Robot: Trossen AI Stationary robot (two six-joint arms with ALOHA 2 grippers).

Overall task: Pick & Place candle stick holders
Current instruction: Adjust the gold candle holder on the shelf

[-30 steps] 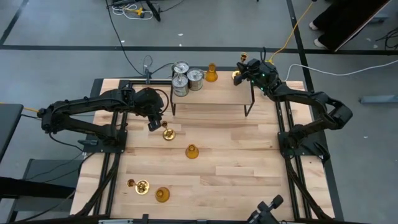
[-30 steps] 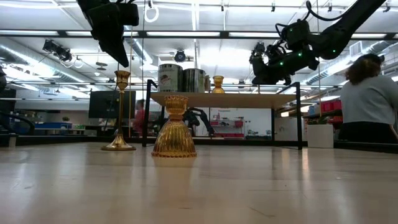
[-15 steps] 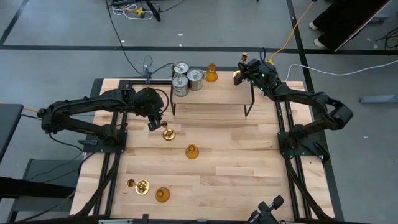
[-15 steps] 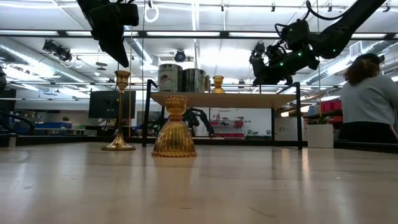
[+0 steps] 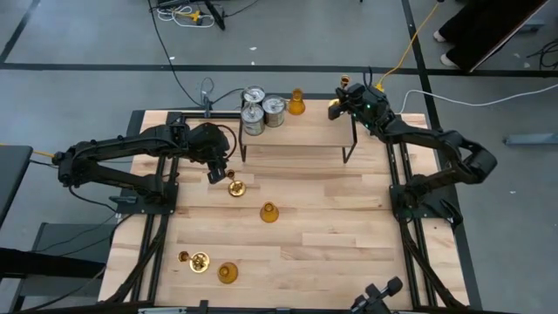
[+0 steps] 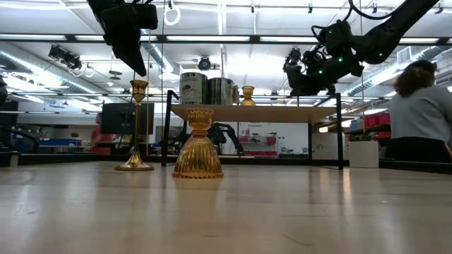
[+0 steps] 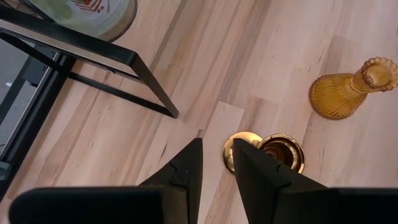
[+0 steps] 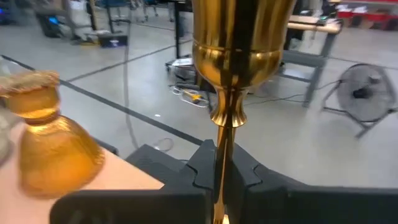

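Almost nothing has moved over the last second: your right hand [image 5: 338, 103] has only drifted a touch toward the right edge of the counter [image 5: 331, 218] at its far side, and the left arm has stayed put.

Nearest you, by the near-left corner, sit a brass holder [image 5: 199, 260] and an amber holder [image 5: 227, 273], close together. Toward the middle of the counter stands a second amber holder [image 5: 269, 212], upright on its wide bell.

Farther in, toward the left edge, your left hand [image 5: 214, 176] hovers just beside a second brass holder [image 5: 235, 187], which stands upright on its round base. The fingers [image 7: 186, 171] are slightly parted, nothing is between them, and that holder's base shows just past their tips.

At the far edge stands a small raised shelf [image 5: 301, 131] on black legs. On its left end are three silvery metal cans [image 5: 261, 109] clustered together, with a third amber holder [image 5: 296, 103] just to their right.

Your right hand hangs over the shelf's right end, clamped tight on the thin stem of a third brass holder [image 8: 236, 56], which it holds upright with its cup on top, its base down on the shelf.
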